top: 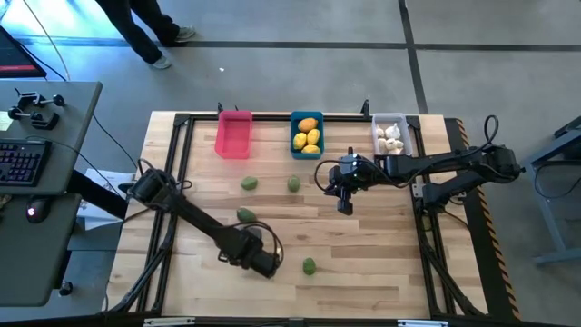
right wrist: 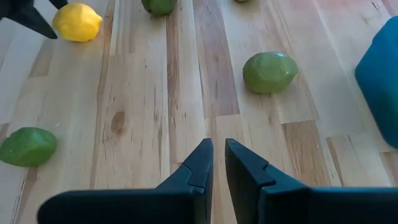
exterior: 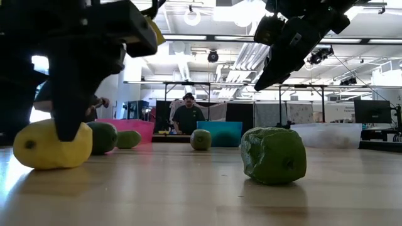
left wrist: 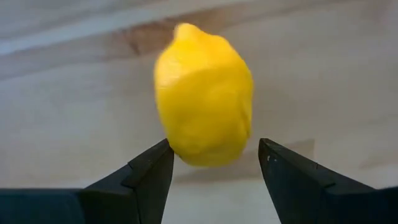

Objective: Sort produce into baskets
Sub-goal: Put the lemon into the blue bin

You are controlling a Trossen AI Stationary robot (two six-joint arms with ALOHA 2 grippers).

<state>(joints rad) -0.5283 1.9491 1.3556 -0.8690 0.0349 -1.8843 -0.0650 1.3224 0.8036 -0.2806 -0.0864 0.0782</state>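
A yellow lemon point(left wrist: 204, 93) lies on its side on the table near the front, between the open fingers of my left gripper point(left wrist: 214, 155), which points straight down over it point(exterior: 63, 129). In the high view the left gripper point(top: 260, 259) hides the lemon. Several green produce pieces point(top: 249, 183) point(top: 294, 184) point(top: 245, 215) point(top: 310, 266) lie loose on the wood. At the far edge stand the pink basket point(top: 233, 136), the blue basket point(top: 295, 136) with lemons, and the white basket point(top: 405, 136) with garlic. My right gripper point(top: 345, 205) hangs shut above mid-table. My left gripper comes at the lemon from above, one finger on each long side of it. One fingertip point(left wrist: 163, 152) stands right at the lemon's skin point(left wrist: 171, 134); whether it touches, I cannot tell. The other finger stands apart. The lemon rests on the table.
A person point(exterior: 188, 116) stands behind the table's far edge. A black frame point(top: 182, 123) runs around the tabletop. Bare wood lies between the green pieces and at the table's right front. A desk with a keyboard point(top: 23, 162) stands to the left.
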